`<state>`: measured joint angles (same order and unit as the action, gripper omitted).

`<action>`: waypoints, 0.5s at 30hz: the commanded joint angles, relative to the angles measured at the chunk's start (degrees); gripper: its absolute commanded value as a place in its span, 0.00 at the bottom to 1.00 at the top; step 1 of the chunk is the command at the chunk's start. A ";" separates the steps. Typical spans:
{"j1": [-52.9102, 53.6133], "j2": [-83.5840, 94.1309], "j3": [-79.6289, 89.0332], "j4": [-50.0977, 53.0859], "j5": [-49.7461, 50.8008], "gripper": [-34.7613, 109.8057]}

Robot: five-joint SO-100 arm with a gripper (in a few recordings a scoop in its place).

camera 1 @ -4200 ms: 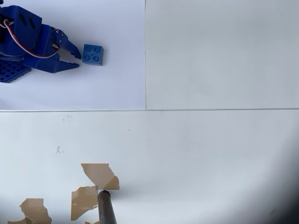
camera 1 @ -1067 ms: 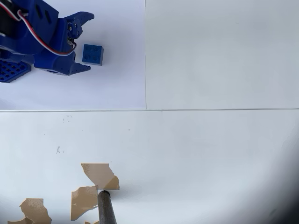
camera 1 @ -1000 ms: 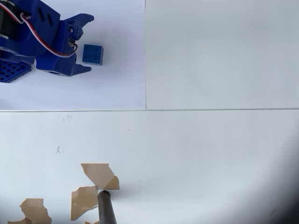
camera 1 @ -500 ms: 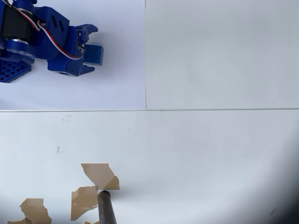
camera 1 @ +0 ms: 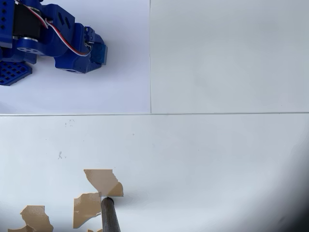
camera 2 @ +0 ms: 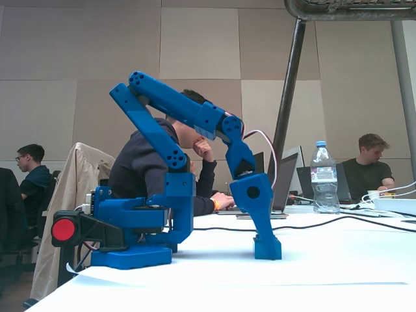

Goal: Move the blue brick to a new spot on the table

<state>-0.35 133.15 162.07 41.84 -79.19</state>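
The blue brick [camera 1: 102, 54] lies on the white paper sheet at the upper left of the table [camera 1: 203, 159] in the overhead view. Just its right edge shows from under the gripper. My blue gripper [camera 1: 94, 52] points steeply down over the brick, one finger on each side of it, the jaws closed on the brick. In the fixed view the gripper [camera 2: 267, 250] reaches down to the tabletop; the brick cannot be made out there.
A blue perforated base plate [camera 1: 12, 72] sits at the left edge beside the arm. Torn brown tape scraps [camera 1: 102, 180] and a dark rod [camera 1: 110, 215] lie at the lower left. A water bottle [camera 2: 323, 179], cables and laptops stand beyond the table, with seated people behind.
The gripper has moved right and tipped down over the brick, covering most of it. The brick has stayed in place.
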 commanded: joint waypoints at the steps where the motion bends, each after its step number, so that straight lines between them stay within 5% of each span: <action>1: -0.35 2.72 -4.75 3.78 1.58 0.32; 15: -4.22 -30.59 -55.02 16.44 12.83 0.32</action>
<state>-4.04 108.46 126.65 55.99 -68.20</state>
